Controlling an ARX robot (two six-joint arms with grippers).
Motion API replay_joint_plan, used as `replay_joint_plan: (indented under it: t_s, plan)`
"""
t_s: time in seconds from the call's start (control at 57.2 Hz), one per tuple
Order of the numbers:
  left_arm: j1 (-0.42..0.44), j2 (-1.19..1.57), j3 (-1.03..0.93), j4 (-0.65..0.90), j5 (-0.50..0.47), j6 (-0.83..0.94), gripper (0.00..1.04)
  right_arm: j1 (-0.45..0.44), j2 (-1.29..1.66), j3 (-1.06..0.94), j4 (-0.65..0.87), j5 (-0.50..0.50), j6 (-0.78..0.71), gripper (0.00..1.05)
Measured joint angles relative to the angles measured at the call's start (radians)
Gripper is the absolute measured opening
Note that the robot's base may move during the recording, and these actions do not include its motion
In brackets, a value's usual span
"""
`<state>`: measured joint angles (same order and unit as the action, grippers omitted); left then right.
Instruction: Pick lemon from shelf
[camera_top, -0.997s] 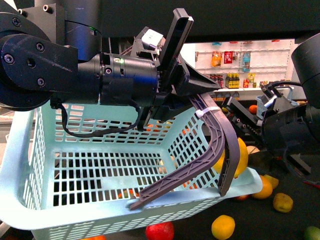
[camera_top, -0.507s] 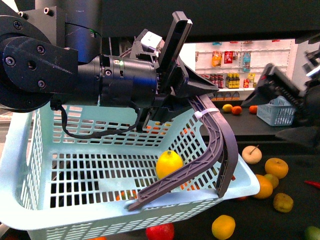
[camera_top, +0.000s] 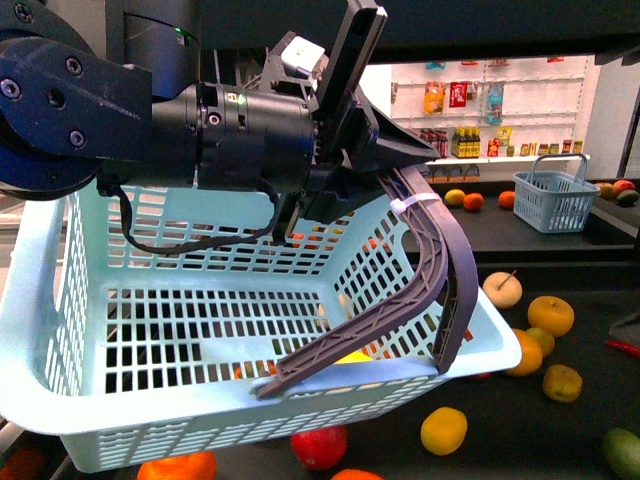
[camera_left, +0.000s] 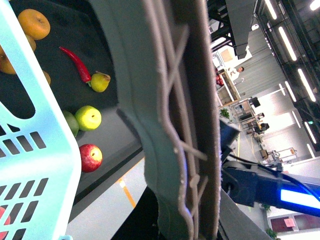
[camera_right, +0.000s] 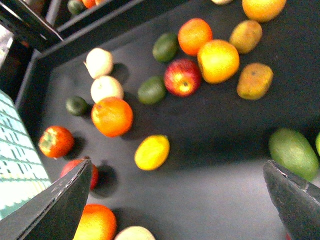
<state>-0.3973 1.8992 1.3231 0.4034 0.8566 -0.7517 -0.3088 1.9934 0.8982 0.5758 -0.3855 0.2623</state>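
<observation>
My left gripper (camera_top: 392, 175) is shut on the grey-purple handle (camera_top: 440, 270) of a pale green basket (camera_top: 60, 330) and holds it up over the black shelf tray (camera_top: 520, 455). The lemon (camera_top: 350, 357) lies inside the basket, mostly hidden behind the handle, with only a yellow patch showing. The handle (camera_left: 175, 125) fills the left wrist view. My right gripper (camera_right: 177, 164) hangs open and empty above the tray (camera_right: 220, 125). Another yellow oblong fruit (camera_right: 152, 152) lies just beyond its fingers. The right arm is almost outside the front view.
Loose fruit covers the tray: an orange (camera_top: 550, 314), a red apple (camera_top: 319, 445), a yellow fruit (camera_top: 444, 430), an orange (camera_right: 112, 116), a red apple (camera_right: 182, 77), and a green fruit (camera_right: 293, 150). A small blue basket (camera_top: 555, 200) stands on the counter behind.
A second ago my right gripper held the lemon at the basket's rim. It let go, the lemon dropped in and rolled behind the handle, and the right arm pulled away to the right.
</observation>
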Motion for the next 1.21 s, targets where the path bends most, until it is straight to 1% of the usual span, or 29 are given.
replay_joint_plan:
  t_s: [0.07,0.157,0.28,0.332,0.455,0.595,0.822,0.997,1.207]
  plan:
    - [0.000,0.000,0.000,0.000,0.000,0.001,0.10,-0.003,0.059,-0.009,0.023,0.019,-0.050,1.02]
    - [0.000,0.000,0.000,0.000,0.001,0.001,0.10,0.003,0.130,-0.019,0.073,0.018,-0.107,1.02]
    - [0.000,0.000,0.000,0.000,0.001,0.000,0.10,0.049,0.234,-0.018,0.159,0.002,-0.224,1.02]
    - [0.000,0.000,0.000,0.000,0.001,0.003,0.10,0.079,0.282,0.008,0.147,0.013,-0.261,1.02]
    - [0.000,0.000,0.000,0.000,0.001,0.002,0.10,0.122,0.353,0.082,0.082,0.085,-0.254,1.02]
    - [0.000,0.000,0.000,0.000,0.000,0.004,0.10,0.167,0.415,0.167,0.025,0.169,-0.197,1.02]
    - [0.000,0.000,0.000,0.000,0.001,0.003,0.10,0.266,0.494,0.320,-0.084,0.285,-0.013,1.02]
    - [0.000,0.000,0.000,0.000,0.001,0.003,0.10,0.320,0.557,0.444,-0.181,0.346,0.116,1.02]
    - [0.000,0.000,0.000,0.000,0.000,0.003,0.10,0.349,0.628,0.580,-0.268,0.402,0.229,1.02]
